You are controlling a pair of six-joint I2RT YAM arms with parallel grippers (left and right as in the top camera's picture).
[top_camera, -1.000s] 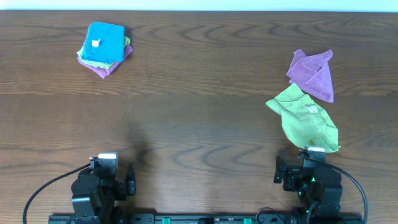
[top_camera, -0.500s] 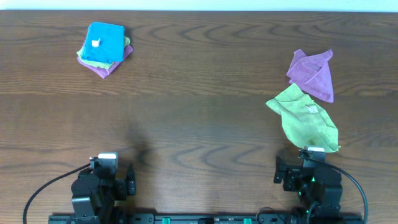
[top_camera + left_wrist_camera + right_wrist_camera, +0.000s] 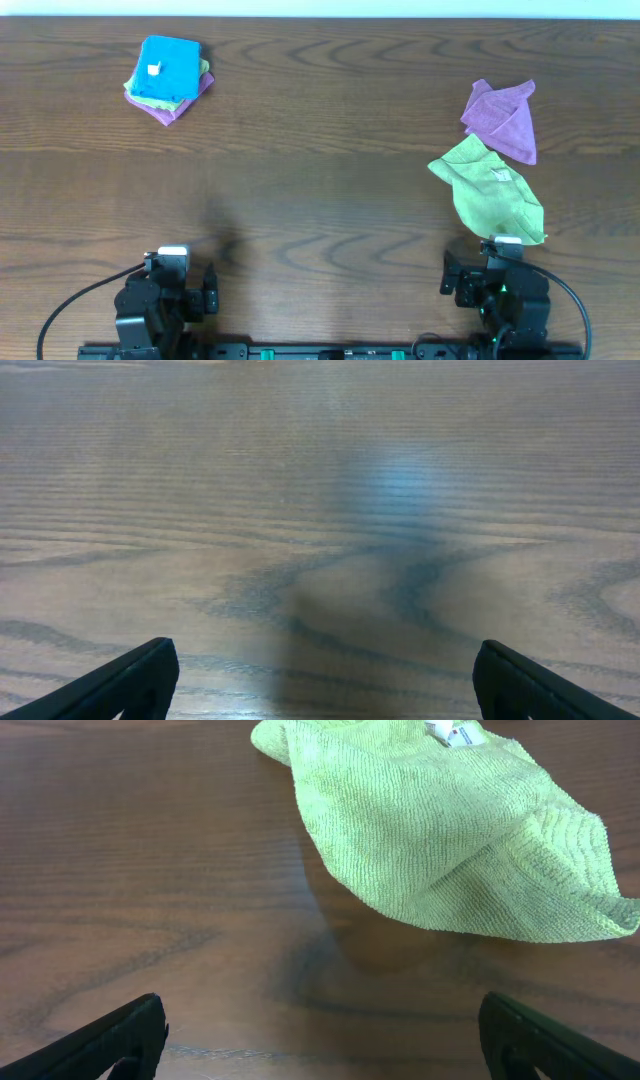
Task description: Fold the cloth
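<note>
While both arms sit low at the near edge of the desk (image 3: 320,200), my left fingers (image 3: 130,680) are spread wide over bare wood. My right fingers (image 3: 120,1035) are spread wide too, just short of a rumpled lime-green cloth (image 3: 440,830). Farther off lies a purple cloth (image 3: 502,118). Far left, the cloth (image 3: 168,68) tops a small stack, seemingly folded already. Any further crease, I judge, needs my left arm pinching only the blue, not the layers beneath.
</note>
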